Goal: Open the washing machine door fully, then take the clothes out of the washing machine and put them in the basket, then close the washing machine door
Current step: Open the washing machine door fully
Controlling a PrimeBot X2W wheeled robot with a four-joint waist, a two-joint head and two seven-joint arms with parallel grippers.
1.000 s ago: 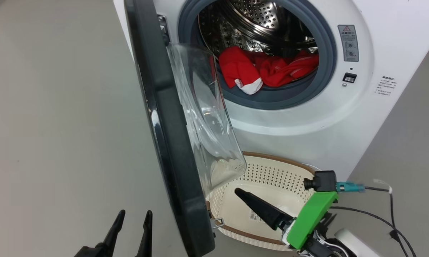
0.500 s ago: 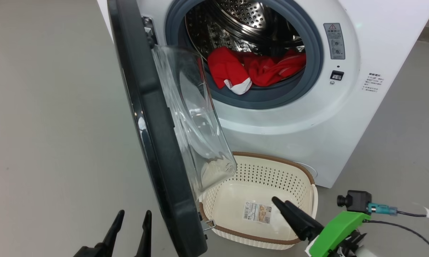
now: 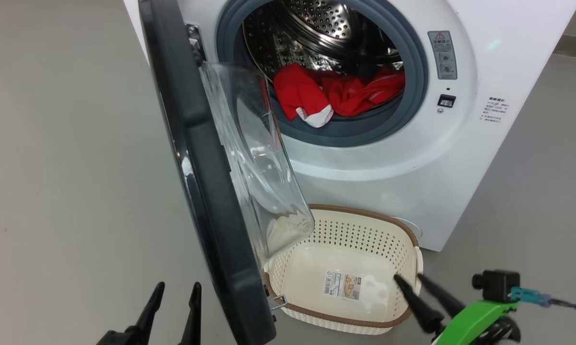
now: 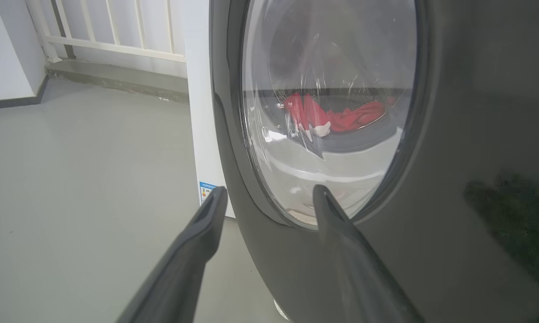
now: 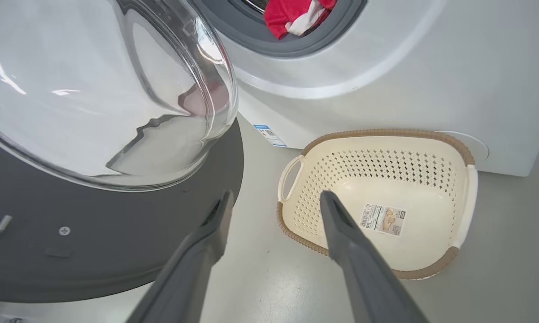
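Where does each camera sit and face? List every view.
Head: above, facing down at the washing machine door, clothes and basket; left tool and right tool show.
Left wrist: low, facing the door's outer side; its open fingers show.
Right wrist: low, facing the basket and the door's glass bowl; its open fingers show.
Shared: the clothes.

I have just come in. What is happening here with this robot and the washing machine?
The robot is unloading the washing machine. The washing machine door stands open, between its two arms. The clothes lie in the drum, none taken out yet, and the basket on the floor before the machine is empty. Both grippers are open and hold nothing: the left gripper near the door's outer face, the right gripper by the basket's near rim.
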